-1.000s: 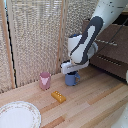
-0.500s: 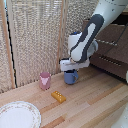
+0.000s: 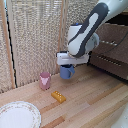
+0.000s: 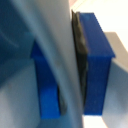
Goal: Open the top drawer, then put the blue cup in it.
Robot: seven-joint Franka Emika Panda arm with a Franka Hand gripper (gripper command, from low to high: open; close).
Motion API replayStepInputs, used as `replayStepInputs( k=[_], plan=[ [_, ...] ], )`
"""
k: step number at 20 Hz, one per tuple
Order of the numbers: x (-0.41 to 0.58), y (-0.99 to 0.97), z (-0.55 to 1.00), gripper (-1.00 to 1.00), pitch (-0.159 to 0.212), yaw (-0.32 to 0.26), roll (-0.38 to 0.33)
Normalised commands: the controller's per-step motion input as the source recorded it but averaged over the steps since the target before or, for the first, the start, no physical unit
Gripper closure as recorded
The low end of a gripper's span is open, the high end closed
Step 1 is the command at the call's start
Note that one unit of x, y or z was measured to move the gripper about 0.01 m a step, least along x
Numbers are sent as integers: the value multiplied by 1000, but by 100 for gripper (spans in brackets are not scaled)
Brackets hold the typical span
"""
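The blue cup [image 3: 65, 75] hangs just above the wooden table, in front of the woven screen. My gripper [image 3: 67, 68] is shut on its rim from above. In the wrist view, two blue fingers [image 4: 95, 60] clamp a pale, blurred strip of the cup's wall [image 4: 70, 45], with the gripper [image 4: 70, 75] closed around it. The dark brown dresser stands at the exterior view's right. Its top drawer [image 3: 112, 37] carries a slim silver bar handle [image 3: 107, 43]. I cannot tell from here whether that drawer is pulled out.
A pink cup [image 3: 45, 80] stands on the table to the exterior view's left of the blue cup. A small yellow block [image 3: 58, 96] lies in front of them. A white plate [image 3: 17, 116] sits at the near left. The lower drawer [image 3: 107, 62] is below the top one.
The gripper keeps its hold on the blue cup. Arm and cup have moved up and to the side.
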Motion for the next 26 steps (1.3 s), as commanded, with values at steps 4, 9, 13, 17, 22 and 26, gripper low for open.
replayStepInputs(
  k=[4, 9, 13, 17, 22, 26],
  plan=[
    [-54, 266, 920, 100, -96, -249, 23],
    [-2, 5, 841, 100, -14, -340, 0],
    [5, -121, 724, 100, 67, -350, 1],
    [0, -184, 686, 100, 82, -344, 16],
    [-40, -149, 665, 100, 51, -333, 40],
    [-64, -126, 621, 100, 44, -328, 60]
  ],
)
